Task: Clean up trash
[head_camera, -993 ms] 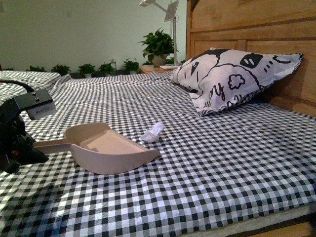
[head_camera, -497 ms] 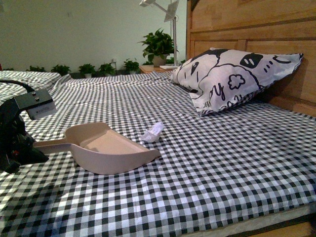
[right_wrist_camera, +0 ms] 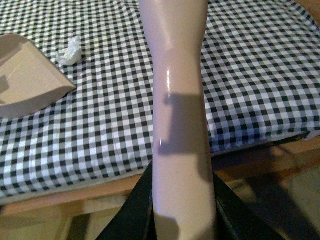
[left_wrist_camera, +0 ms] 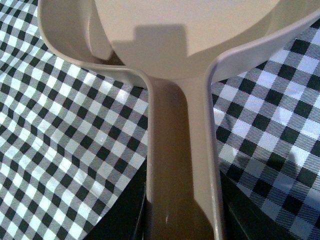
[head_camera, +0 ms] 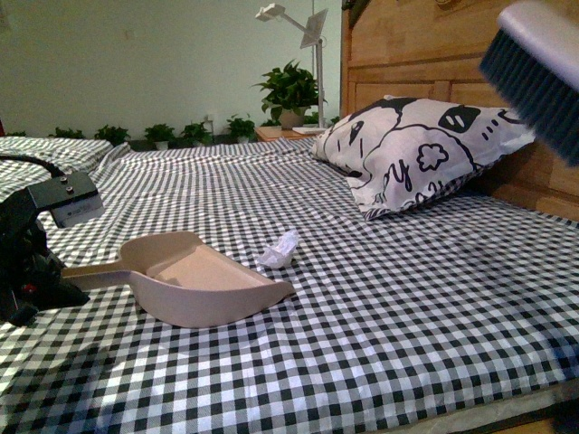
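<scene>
Trash [head_camera: 279, 249] beside dustpan [head_camera: 204, 280], perhaps touching

Your brush [head_camera: 541, 70] has come into the front view: its dark bristles and pale head now show high above the pillow [head_camera: 421, 149], tilted, against the wooden headboard [head_camera: 425, 45]. A second ago you had no brush in sight there. Your camera view has also shifted a little: the pillow, the potted plant [head_camera: 289, 89] and the lamp [head_camera: 303, 27] all sit slightly lower in the picture than before, and the dustpan [head_camera: 194, 280] too.
</scene>
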### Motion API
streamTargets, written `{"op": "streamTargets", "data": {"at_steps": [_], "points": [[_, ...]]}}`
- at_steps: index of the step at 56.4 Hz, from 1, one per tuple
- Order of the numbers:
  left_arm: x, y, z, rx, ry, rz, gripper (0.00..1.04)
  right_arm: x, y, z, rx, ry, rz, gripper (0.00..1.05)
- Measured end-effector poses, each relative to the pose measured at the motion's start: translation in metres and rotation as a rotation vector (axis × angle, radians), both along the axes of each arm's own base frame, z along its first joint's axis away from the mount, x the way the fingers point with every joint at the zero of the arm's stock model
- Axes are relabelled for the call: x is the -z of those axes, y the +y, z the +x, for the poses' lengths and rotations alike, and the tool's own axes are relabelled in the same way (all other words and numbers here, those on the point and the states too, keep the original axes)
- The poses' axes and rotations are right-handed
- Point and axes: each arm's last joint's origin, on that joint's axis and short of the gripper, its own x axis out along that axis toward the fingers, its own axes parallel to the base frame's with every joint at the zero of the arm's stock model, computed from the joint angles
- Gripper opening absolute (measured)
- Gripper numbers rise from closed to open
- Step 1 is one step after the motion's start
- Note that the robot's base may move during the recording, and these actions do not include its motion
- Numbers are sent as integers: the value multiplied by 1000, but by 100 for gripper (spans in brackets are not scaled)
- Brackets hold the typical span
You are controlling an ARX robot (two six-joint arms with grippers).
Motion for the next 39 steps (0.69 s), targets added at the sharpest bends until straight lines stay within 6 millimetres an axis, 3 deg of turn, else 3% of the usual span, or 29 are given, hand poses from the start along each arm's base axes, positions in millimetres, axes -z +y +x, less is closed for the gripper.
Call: {"op": "streamTargets", "data": {"at_steps": [7,12,21,26,39], "points": [[0,0,0,0,0,0,28,7,12,54,-13,60,-28,21],[0,0,0,0,0,0,28,12,21,81,-17,84,-51,21],[0,0,0,1,0,-1,28,45,41,135,-6,176,-148,21],[0,0,0,1,0,0,28,60,47,152,7,219,-191,21],[0,0,0,1,0,0,28,66,53,169,22,229,-243,21]]}}
